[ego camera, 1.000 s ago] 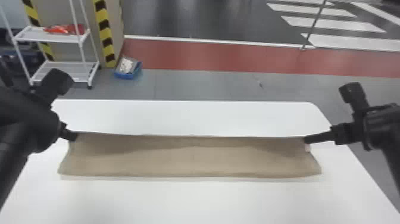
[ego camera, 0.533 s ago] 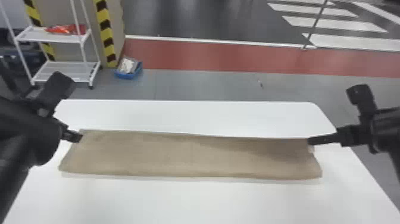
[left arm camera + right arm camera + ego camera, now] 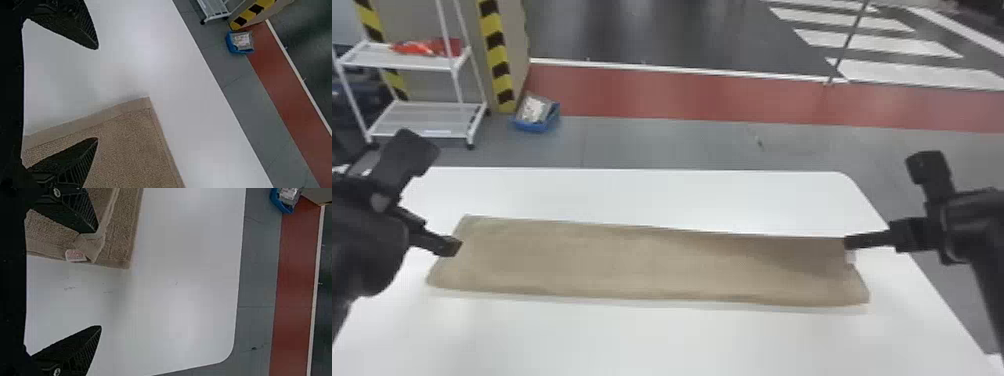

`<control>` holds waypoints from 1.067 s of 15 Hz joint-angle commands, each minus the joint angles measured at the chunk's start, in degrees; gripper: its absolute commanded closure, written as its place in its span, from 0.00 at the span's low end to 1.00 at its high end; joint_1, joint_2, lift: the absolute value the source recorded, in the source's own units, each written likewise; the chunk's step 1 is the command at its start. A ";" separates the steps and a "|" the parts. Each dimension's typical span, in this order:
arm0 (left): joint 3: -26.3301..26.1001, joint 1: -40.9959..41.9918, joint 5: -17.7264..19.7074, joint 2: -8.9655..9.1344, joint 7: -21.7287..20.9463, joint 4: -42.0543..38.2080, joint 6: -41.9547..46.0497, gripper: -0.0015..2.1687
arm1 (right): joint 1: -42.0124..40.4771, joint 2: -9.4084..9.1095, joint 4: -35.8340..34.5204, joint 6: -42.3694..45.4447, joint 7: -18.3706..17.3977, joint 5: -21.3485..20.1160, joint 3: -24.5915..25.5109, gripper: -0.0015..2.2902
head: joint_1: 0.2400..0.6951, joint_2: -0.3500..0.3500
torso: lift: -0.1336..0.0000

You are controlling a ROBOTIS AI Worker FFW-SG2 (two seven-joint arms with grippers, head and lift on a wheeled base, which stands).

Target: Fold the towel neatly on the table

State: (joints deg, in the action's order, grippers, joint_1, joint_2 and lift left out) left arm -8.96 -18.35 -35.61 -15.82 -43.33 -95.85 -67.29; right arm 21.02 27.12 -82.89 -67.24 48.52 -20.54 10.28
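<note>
In the head view my left gripper point(image 3: 452, 246) is at the left end of the tan towel point(image 3: 642, 265), which lies as a long, narrow folded strip across the table point(image 3: 652, 335). My right gripper point(image 3: 849, 243) is at the towel's far right corner. The left wrist view has my left gripper point(image 3: 98, 94) wide open, one finger over the towel point(image 3: 133, 156) and the other over bare tabletop. In the right wrist view my right gripper point(image 3: 100, 280) is also open. One of its fingers overlaps the towel point(image 3: 123, 239), near a small white label point(image 3: 75, 255) and a turned corner.
Beyond the table's far edge stand a white shelf rack point(image 3: 407, 60) with red items and a blue bin point(image 3: 537, 120) on the floor. A striped pillar point(image 3: 498, 60) is beside the rack. Bare tabletop extends in front of and behind the towel.
The left gripper has let go of the towel's far left corner and moved nearer and slightly left. The towel's left part has settled flatter. My right gripper has shifted slightly right and opened.
</note>
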 commanded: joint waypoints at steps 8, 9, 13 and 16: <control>2.28 2.71 0.46 -0.35 -0.88 -2.94 0.00 0.02 | -2.56 -1.98 -0.78 4.17 0.34 5.33 2.55 0.04 | 1.00 0.31 | 0.07; 2.37 3.23 0.46 -0.44 -0.97 -3.38 0.18 0.02 | -2.83 -2.15 -0.78 4.17 0.08 4.89 2.46 0.04 | 1.00 0.31 | 0.07; 2.90 4.11 0.55 -0.62 -1.23 -4.78 0.18 0.02 | -3.44 -2.15 -1.49 1.00 -0.10 4.98 2.99 0.04 | 1.00 0.31 | 0.07; 3.95 5.26 0.90 -0.53 -1.76 -6.28 0.18 0.03 | -4.14 -2.07 -2.63 -0.75 -0.01 4.98 3.34 0.04 | 1.00 0.30 | 0.07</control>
State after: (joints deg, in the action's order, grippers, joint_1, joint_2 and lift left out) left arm -5.26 -13.56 -34.86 -16.40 -45.10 -101.54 -67.07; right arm 17.23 25.00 -85.00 -67.43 48.51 -15.60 13.49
